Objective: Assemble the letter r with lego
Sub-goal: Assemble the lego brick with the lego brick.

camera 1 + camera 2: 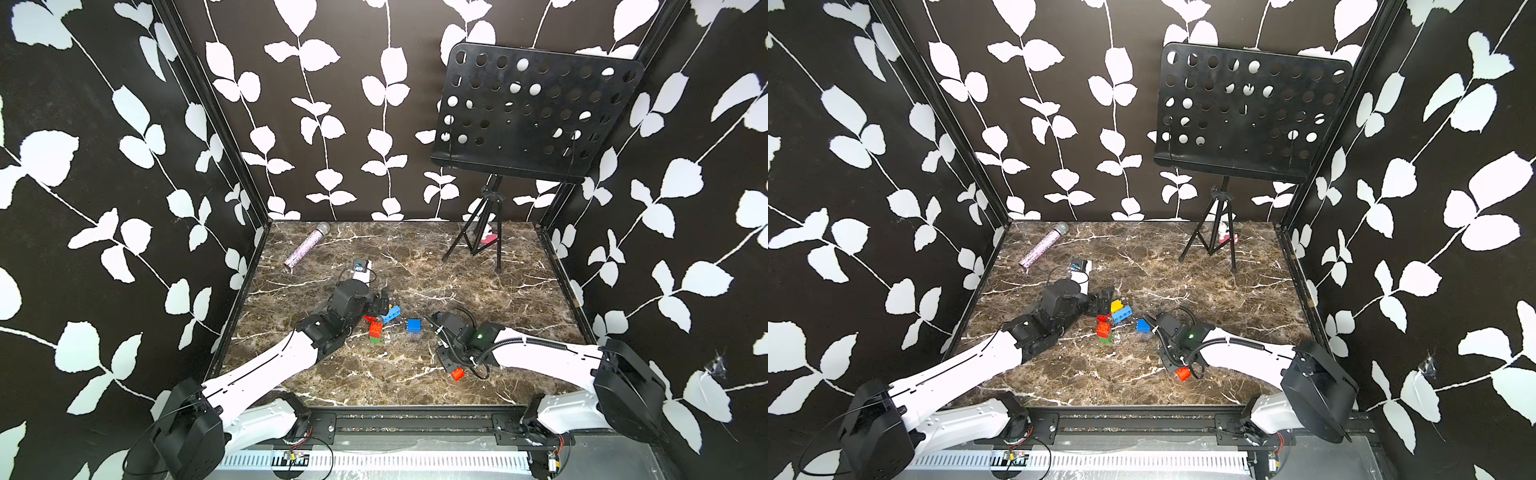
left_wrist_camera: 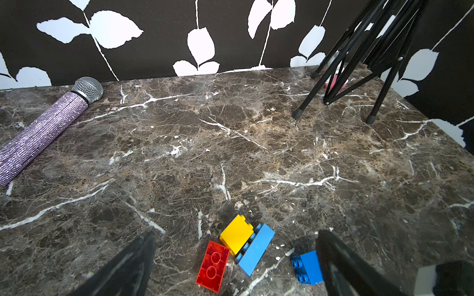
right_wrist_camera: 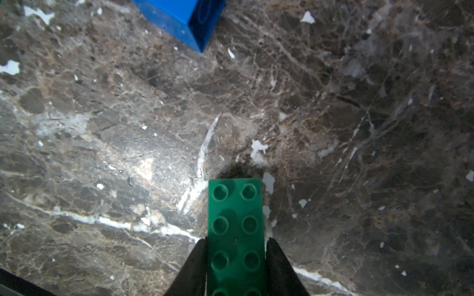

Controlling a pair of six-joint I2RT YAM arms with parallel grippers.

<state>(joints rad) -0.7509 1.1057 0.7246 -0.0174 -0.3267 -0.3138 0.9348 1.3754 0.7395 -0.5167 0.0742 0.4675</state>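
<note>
My right claw (image 3: 236,246) pinches the long green brick (image 3: 234,217) over the marble table (image 3: 102,128), with the blue brick (image 3: 179,18) beyond it. My left claw (image 2: 237,238) hangs spread wide over the yellow brick (image 2: 236,233), the light-blue brick (image 2: 256,249) and the red brick (image 2: 213,266).

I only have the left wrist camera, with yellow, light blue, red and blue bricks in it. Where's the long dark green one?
Observer: The right gripper holds the dark green brick, fingers against its long sides.
Operator: Any bricks I'm missing?
Observer: An orange brick and a light green brick lie touching, on the robot's side of the red brick.
Operator: Is the green one near the blue brick?
Observer: It points at the blue brick, with bare table between them.
</note>
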